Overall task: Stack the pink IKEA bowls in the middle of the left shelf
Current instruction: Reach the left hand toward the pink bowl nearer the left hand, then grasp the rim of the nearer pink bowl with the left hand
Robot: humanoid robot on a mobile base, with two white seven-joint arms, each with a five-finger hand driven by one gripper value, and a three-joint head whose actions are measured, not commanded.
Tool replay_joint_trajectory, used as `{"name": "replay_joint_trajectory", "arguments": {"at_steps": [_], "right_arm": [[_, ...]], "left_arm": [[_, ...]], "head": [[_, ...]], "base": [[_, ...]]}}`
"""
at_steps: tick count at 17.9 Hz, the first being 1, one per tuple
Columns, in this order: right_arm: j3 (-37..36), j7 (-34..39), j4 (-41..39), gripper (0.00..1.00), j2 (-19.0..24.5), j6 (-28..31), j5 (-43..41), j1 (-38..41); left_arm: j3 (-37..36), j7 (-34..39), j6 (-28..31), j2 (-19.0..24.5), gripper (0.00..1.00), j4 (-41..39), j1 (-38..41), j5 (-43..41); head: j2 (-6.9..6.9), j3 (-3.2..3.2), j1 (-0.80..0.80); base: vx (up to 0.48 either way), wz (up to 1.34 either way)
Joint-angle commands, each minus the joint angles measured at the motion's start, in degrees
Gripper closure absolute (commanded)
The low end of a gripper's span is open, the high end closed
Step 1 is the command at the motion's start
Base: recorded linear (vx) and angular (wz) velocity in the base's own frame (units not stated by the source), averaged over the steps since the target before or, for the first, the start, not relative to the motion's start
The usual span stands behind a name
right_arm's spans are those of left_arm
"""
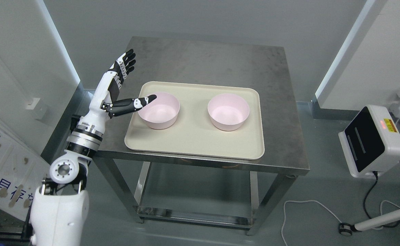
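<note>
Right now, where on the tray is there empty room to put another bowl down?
The cream tray has a wide bare strip along its front edge, below both pink bowls, and a smaller gap between the left bowl and the right bowl. The left side is crowded: the left hand is open there, its thumb at the left bowl's rim.

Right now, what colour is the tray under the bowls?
Cream, plain and unpatterned: the tray shows best in the head view.
</note>
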Motion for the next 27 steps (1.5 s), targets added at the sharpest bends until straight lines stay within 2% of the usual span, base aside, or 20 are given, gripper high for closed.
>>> {"name": "replay_joint_trajectory", "arguments": {"at_steps": [1,4,7,9,14,18,22,27], "right_arm": [[-0.53,-0.04,0.00,0.00,-1.00,0.05,0.44,0.00],[-0.53,-0.04,0.00,0.00,-1.00,0.05,0.44,0.00],[-0.53,-0.04,0.00,0.00,-1.00,0.05,0.44,0.00],[-0.53,-0.04,0.00,0.00,-1.00,0.05,0.44,0.00],[-0.53,-0.04,0.00,0.00,-1.00,0.05,0.44,0.00],[-0.53,-0.04,0.00,0.00,-1.00,0.05,0.44,0.00],[-0.53,-0.04,0.00,0.00,-1.00,0.05,0.44,0.00],[-0.53,-0.04,0.00,0.00,-1.00,0.05,0.44,0.00]], "left_arm": [[-7.16,-6.06,0.33,9.02,0.00,16.26,-11.60,-5.10],[-11.64,-7.83,1.90,9.89,0.05,22.66,-15.27,-8.25],[-13.06,-8.87,10.58,10.25,0.05,26.63,-17.92,-13.00],[-13.06,-12.91,14.38,10.25,0.05,26.72,-18.19,-14.49],[-12.97,-14.51,14.48,10.07,0.05,26.46,-17.75,-14.85],[-13.76,-15.12,14.48,10.16,0.13,26.46,-18.63,-15.64],[-15.17,-15.21,14.48,9.99,0.15,26.63,-19.86,-20.56],[-15.26,-15.30,14.57,8.40,0.33,26.72,-20.21,-20.83]], "head": [[0.00,0.00,0.00],[0.00,0.00,0.00],[0.00,0.00,0.00],[0.00,0.00,0.00],[0.00,0.00,0.00],[0.00,0.00,0.00],[0.00,0.00,0.00],[0.00,0.00,0.00]], "base": [[0.000,0.00],[0.000,0.00],[0.000,0.00],[0.000,0.00],[0.000,0.00],[0.000,0.00],[0.000,0.00],[0.000,0.00]]}}
